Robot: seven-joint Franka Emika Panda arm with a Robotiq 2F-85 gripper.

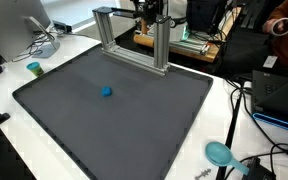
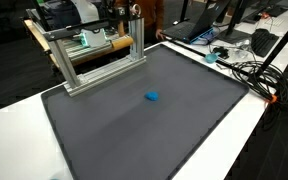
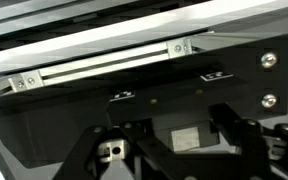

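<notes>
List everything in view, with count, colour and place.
mat: one, dark grey, covering the white table
block: one, blue, small, near the mat's middle
frame: one, silver metal, at the mat's far edge
cup: one, teal, on the table beside the mat
round thing: one, teal, off a mat corner
cables: several, black, along the table's side
fingers: two, black, apart, a black block between them, facing the frame
</notes>
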